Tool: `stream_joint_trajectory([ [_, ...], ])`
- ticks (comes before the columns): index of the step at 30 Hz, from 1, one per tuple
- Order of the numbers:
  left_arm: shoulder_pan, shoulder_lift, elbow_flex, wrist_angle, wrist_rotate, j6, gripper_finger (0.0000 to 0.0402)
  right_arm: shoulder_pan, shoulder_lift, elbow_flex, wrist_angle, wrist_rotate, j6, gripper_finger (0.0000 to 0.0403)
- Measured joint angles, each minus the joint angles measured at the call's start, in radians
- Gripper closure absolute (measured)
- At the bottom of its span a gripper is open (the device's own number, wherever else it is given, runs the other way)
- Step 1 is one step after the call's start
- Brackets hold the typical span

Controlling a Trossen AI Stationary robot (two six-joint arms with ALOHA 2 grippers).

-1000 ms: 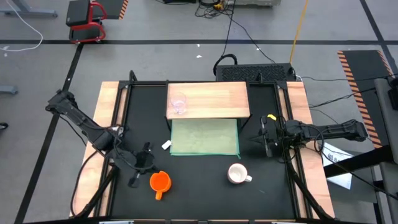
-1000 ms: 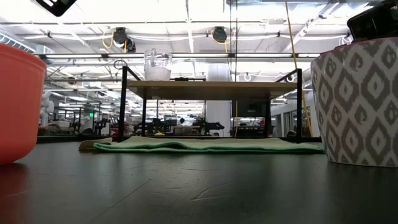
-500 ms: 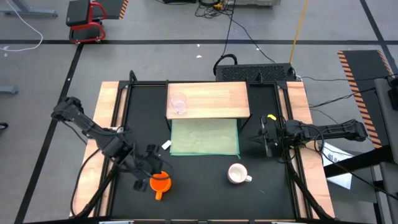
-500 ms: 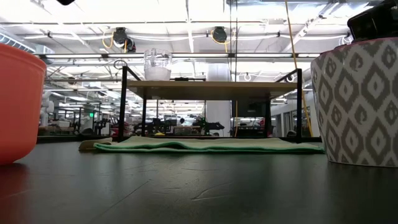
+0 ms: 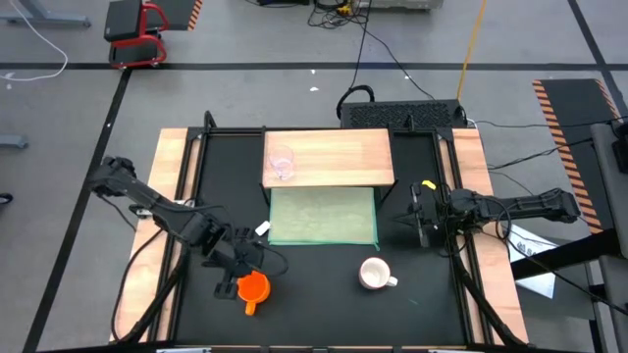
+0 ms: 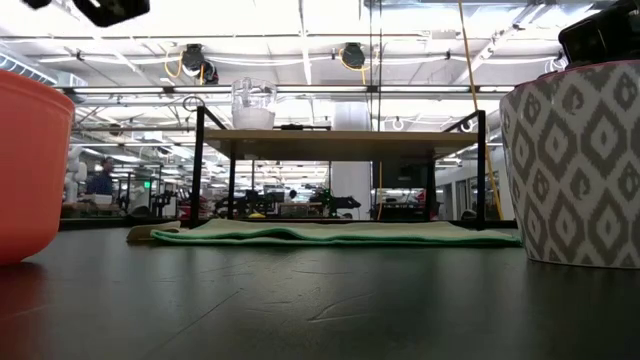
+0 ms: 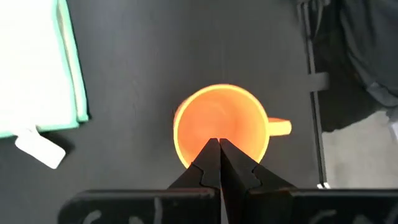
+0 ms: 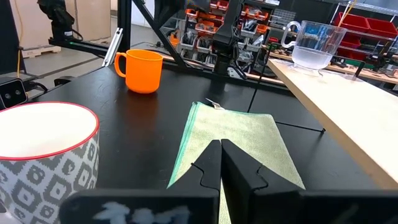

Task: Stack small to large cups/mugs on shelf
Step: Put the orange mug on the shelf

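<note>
The orange mug (image 5: 254, 287) stands upright on the black table at the near left, its handle toward the near edge. My left gripper (image 5: 245, 272) hangs above it, fingers shut and pointing down over the mug's opening (image 7: 211, 118), touching nothing. The white patterned mug (image 5: 373, 274) stands at the near right. The clear cup (image 5: 282, 163) stands on the left end of the pale-wood shelf (image 5: 339, 157). My right gripper (image 5: 416, 218) is shut and empty at the table's right, beside the green mat.
A green mat (image 5: 323, 216) lies flat under and in front of the shelf, with a white tag at its near left corner. The shelf stands on a black metal frame (image 6: 198, 170). Wooden strips (image 5: 173, 186) run along both table sides.
My left gripper has moved toward the table's right and near edge, from beside the orange mug to over its opening. The mugs, the clear cup and my right arm have stayed where they were.
</note>
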Motion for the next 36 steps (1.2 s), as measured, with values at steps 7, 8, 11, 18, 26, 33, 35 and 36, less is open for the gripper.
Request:
stream_joint_trajectory([
  [7,0.024,0.046,0.000,-0.006,0.105,-0.011,0.0402,0.000,0.000,0.000,0.000,0.000,0.000,0.0403],
  [8,0.027,0.051,0.000,-0.009,0.112,-0.011,0.0402,0.000,0.000,0.000,0.000,0.000,0.000,0.0403],
  [11,0.029,0.060,0.000,-0.017,0.117,-0.009,0.0402,0.000,0.000,0.000,0.000,0.000,0.000,0.0403],
  [18,0.029,0.062,0.000,-0.033,0.087,-0.005,0.0401,0.000,0.000,0.000,0.000,0.000,0.000,0.0403],
  [26,0.029,0.062,0.000,-0.033,0.061,0.019,0.0391,0.000,0.000,0.000,0.000,0.000,0.000,0.0403],
  [33,0.029,0.062,0.000,0.023,0.043,0.013,0.0356,0.000,0.000,0.000,-0.001,0.000,0.000,0.0403],
  [35,0.029,0.062,0.000,0.044,0.042,0.022,0.0344,0.000,0.000,0.000,-0.001,0.000,0.000,0.0403],
  [36,0.029,0.062,0.000,0.054,0.042,0.026,0.0337,0.000,0.000,0.000,-0.001,0.000,0.000,0.0403],
])
